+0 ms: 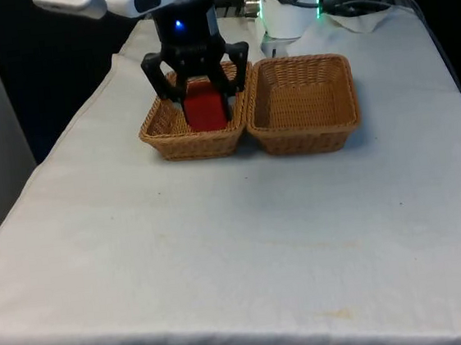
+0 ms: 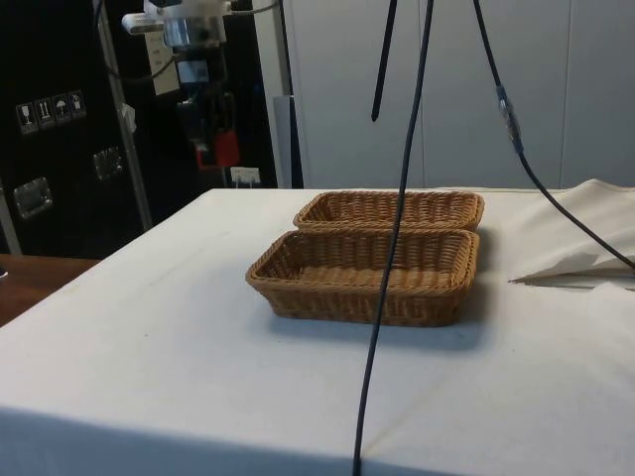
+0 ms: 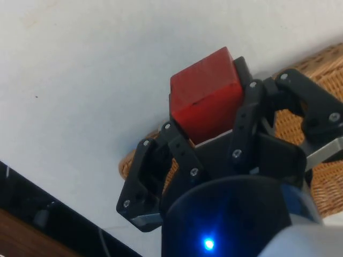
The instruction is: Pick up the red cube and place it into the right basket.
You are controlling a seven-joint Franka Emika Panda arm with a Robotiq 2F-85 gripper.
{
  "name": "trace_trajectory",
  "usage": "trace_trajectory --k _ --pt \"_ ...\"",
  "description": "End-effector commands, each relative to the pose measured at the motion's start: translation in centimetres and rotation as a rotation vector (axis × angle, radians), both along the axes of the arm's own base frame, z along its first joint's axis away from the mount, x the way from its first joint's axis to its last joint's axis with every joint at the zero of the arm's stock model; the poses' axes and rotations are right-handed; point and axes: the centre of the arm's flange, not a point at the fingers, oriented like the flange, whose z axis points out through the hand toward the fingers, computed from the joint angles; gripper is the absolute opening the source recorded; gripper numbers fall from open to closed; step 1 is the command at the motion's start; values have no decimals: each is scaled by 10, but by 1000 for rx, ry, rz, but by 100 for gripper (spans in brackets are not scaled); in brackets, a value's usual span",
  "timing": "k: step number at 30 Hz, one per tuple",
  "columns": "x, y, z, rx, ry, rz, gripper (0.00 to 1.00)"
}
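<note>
My black gripper (image 1: 203,101) is shut on the red cube (image 1: 206,114), holding it well above the table. In the front view the cube hangs in front of the left wicker basket (image 1: 159,135); the right wicker basket (image 1: 303,143) stands beside that one, their sides touching. In the side view the gripper (image 2: 220,149) and red cube (image 2: 227,150) hang high and off to the left of both baskets, the right basket (image 2: 367,294) nearer and the left basket (image 2: 392,209) behind it. The wrist view has the cube (image 3: 201,91) clamped between the fingers over white cloth, with a basket rim (image 3: 321,60) close by.
Both baskets hold nothing. White cloth (image 1: 222,247) covers the table, with wide free room towards its near edge. Bunched cloth (image 2: 580,233) lies by the robot's base. A dark cable (image 2: 397,238) hangs across the side view.
</note>
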Motion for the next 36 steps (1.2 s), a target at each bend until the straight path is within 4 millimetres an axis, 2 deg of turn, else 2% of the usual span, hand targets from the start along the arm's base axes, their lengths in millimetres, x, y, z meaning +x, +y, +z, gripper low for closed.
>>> trace_trajectory --k 1,2,3,11,30,31,36 --pt "-6 -1 2 7 -28 -1 2" --pt "0 1 0 3 -5 0 2" --pt "-5 0 1 10 -32 -1 2" --pt "0 0 -7 11 -25 -3 2" --pt "-10 4 -10 -102 35 20 2" --pt "-6 5 -11 -87 41 22 2" --pt "-13 2 -9 -126 50 19 2"
